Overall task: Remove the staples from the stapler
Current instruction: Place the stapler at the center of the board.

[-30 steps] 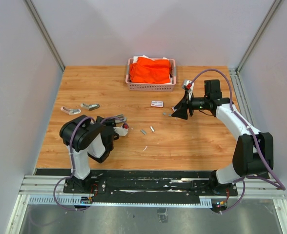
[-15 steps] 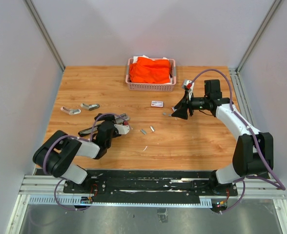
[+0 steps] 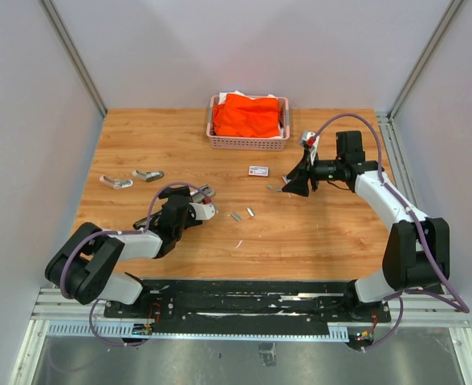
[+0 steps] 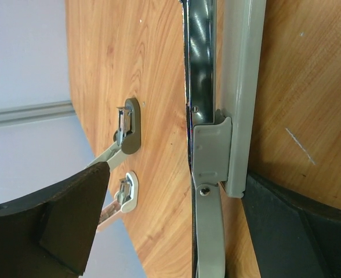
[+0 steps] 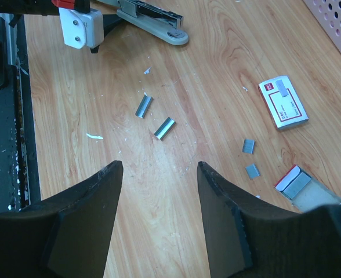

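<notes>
While the left arm lay low over the near left of the wooden table [image 3: 324, 241], the top view showed the left gripper [image 3: 196, 205] right at the stapler [image 3: 201, 192], a grey one resting on the wood. The staples [image 3: 236, 216] lay loose on the table as short silvery strips just right of that stapler. A few more [image 3: 274, 189] lay farther right, by the right gripper [image 3: 291, 186], which hung over the right side of the table. A small white box [image 3: 258, 170] with a red label sat just left of that gripper, nearer than the pink basket [image 3: 248, 145] of orange cloth [image 3: 248, 115] at the far edge. Two smaller staplers [image 3: 116, 182] lay at the left.

From the left wrist, the dark fingers [image 4: 60, 220] stood spread wide on either side of the stapler [image 4: 240, 87], whose grey body and shiny magazine ran between them. One finger was at its edge and the other well clear, so nothing was clamped. Whether any staples sat in the magazine could not be told.

From the right wrist, that gripper's fingers [image 5: 78, 220] stood partly apart with only bare wood between them, holding nothing. Two staple strips [image 5: 144, 106] lay ahead of the fingertips toward the stapler, and two shorter ones [image 5: 249, 146] lay close to the white box.
</notes>
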Tool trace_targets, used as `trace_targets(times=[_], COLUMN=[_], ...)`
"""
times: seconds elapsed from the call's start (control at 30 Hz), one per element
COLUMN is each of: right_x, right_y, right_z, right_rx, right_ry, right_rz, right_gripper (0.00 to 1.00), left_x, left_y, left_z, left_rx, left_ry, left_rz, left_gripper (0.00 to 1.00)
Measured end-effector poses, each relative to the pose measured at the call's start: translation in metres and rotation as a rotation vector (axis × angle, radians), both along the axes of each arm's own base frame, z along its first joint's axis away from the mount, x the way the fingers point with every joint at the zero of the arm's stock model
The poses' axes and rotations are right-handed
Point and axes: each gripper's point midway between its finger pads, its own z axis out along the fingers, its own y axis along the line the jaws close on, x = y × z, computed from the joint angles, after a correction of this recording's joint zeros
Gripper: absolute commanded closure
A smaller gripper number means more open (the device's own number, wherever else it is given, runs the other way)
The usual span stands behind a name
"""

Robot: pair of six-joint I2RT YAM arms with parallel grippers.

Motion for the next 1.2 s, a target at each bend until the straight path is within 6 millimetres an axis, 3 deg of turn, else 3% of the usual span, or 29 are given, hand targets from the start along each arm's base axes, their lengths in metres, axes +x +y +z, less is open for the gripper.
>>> trace_targets(times=[0.4, 0.67, 0.87, 1.03, 1.2], right_x=[0.0, 0.002, 0.004, 0.004, -0.008], right_y=[0.004, 0.056, 0.076, 0.074, 0.065], right_z=[-0.005, -0.039, -0.036, -0.035, -0.014], right_rx=[-0.004, -0.096, -0.118, -0.137, -0.154], right_ry=[0.009, -0.006, -0.058, -0.071, -0.134], right_rz=[0.012, 0.17, 0.212, 0.207, 0.208], right_gripper=[0.4, 0.4, 0.4, 0.4, 0.4], left_x=[-0.002, -0.005, -0.017, -0.025, -0.033], left_y=[-0.013, -0.021, -0.033, -0.04, -0.039], left_z=[-0.002, -0.002, -0.004, -0.007, -0.012], left_rx=[-0.053, -0.066, -0.093, -0.121, -0.173], left_ry=[0.047, 0.088, 0.187, 0.284, 0.425], left_rz=[-0.056, -0.094, -0.164, -0.188, -0.157], left_gripper=[0.01, 0.02, 0.02, 0.01, 0.03])
